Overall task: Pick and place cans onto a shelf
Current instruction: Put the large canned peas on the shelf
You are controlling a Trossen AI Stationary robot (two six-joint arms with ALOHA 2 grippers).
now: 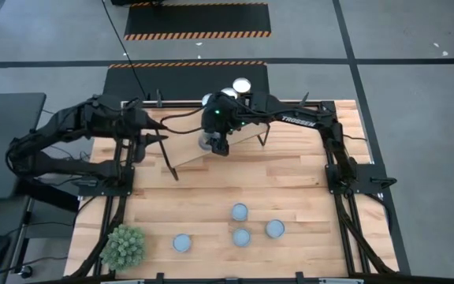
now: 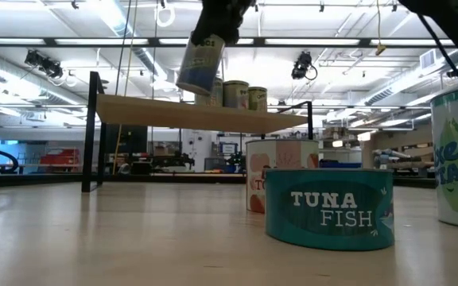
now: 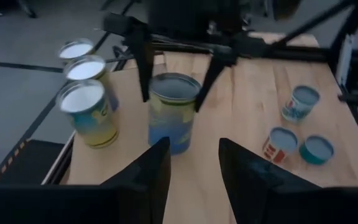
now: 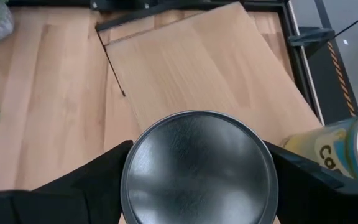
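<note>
The right end effector (image 1: 217,144) holds a can (image 4: 197,168) tilted just above the shelf (image 4: 210,68). If let go crooked, it could tip and knock the cans (image 3: 86,93) beside it.

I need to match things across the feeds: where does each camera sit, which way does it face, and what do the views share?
High: overhead, straight down; both arms, shelf, four cans on the table.
Low: tabletop height, level; tuna can, right arm overhead.
Left wrist: past the left gripper at the held can.
Right wrist: down past the right gripper onto that can.
Shared: the held can above the shelf.
</note>
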